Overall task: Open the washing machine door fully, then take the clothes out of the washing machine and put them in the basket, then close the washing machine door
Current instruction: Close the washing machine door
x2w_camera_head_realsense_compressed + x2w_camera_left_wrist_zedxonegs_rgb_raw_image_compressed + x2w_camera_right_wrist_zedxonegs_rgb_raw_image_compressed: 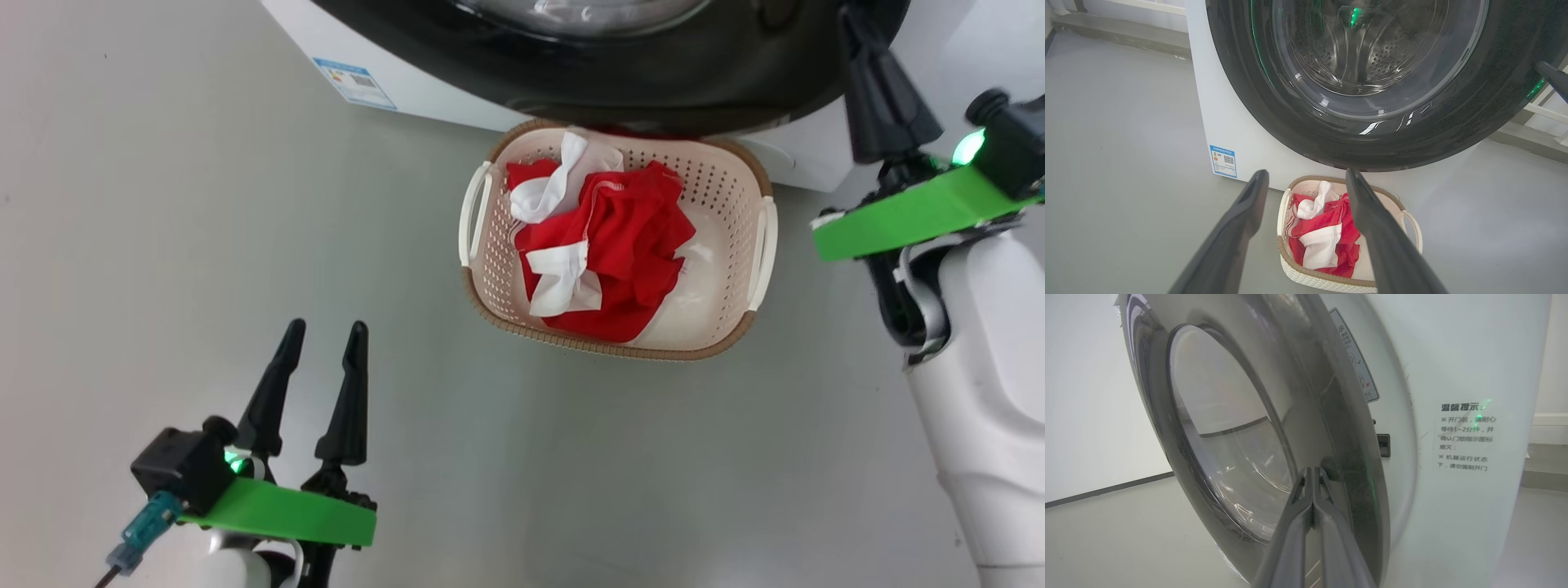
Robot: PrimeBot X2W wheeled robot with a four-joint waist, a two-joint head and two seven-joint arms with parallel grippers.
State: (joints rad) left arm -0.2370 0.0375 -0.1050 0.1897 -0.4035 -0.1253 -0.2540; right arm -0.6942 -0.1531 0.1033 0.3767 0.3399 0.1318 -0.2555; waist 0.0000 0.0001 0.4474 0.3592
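The cream basket [604,347] stands on the floor just in front of the white washing machine [424,73]. Red and white clothes [629,245] lie bunched inside it. The washing machine door [653,82], with its black rim and glass bowl, stands a narrow gap away from the machine's front [1453,355]. My right gripper [853,20] is shut, empty, with its tips [1312,470] against the outer face of the door's rim [1339,449]. My left gripper [326,327] hangs open and empty over the floor, left of the basket [1323,281], pointing at the door [1290,122] and the clothes [1331,228].
Bare grey floor surrounds the basket. A blue label [355,83] sits low on the washer's front. A latch slot [1383,445] and printed notices show on the washer's front beside the door edge. A white wall with a skirting runs behind.
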